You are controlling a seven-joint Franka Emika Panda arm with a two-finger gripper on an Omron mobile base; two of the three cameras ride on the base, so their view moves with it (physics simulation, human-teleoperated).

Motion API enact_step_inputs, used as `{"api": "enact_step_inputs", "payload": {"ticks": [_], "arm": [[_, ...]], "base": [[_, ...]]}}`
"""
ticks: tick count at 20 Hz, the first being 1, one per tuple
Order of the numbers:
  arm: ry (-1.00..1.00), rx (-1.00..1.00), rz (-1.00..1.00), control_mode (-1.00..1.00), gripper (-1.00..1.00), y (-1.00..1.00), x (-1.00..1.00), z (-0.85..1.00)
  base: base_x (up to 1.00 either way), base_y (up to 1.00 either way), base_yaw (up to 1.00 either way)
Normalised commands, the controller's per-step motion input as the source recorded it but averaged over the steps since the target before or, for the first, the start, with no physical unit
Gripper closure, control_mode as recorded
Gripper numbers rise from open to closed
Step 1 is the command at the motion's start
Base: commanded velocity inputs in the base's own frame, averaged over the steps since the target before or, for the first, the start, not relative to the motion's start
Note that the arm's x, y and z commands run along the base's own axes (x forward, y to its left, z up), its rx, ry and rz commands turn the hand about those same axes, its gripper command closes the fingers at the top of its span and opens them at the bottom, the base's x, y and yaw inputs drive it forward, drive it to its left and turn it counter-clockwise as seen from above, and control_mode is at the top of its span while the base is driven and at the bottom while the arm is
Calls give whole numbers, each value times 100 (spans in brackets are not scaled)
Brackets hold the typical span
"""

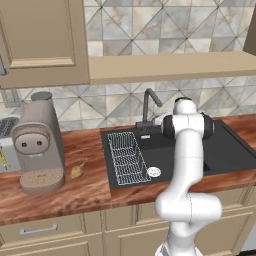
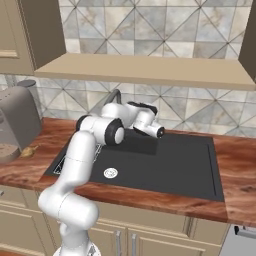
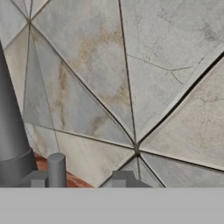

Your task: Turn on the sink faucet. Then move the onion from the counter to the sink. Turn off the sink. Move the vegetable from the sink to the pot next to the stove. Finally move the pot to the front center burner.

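Your tool [image 3: 78, 179], jaws apart and empty, sits just right of the faucet [image 3: 11, 127] facing the wall tiles [image 3: 131, 78], so pushing on could miss the handle, while the onion [image 1: 76, 171] waits on the desk [image 1: 80, 192].

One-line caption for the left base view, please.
White arm reaches over the dark sink toward the faucet; onion beside coffee machine.

The arm [image 2: 85, 150] is bent forward at the elbow, wrist level; the fingers [image 3: 119, 178] are seen parted.
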Motion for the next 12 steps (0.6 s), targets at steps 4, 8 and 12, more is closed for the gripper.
{"api": "enact_step_inputs", "payload": {"ticks": [4, 8, 12], "arm": [[1, 4, 0, -100, 100, -69, 0, -53], [4, 1, 0, -100, 100, -66, 0, -58], [5, 0, 0, -100, 100, -68, 0, -65]], "base": [[0, 0, 0], [0, 0, 0], [0, 0, 0]]}}
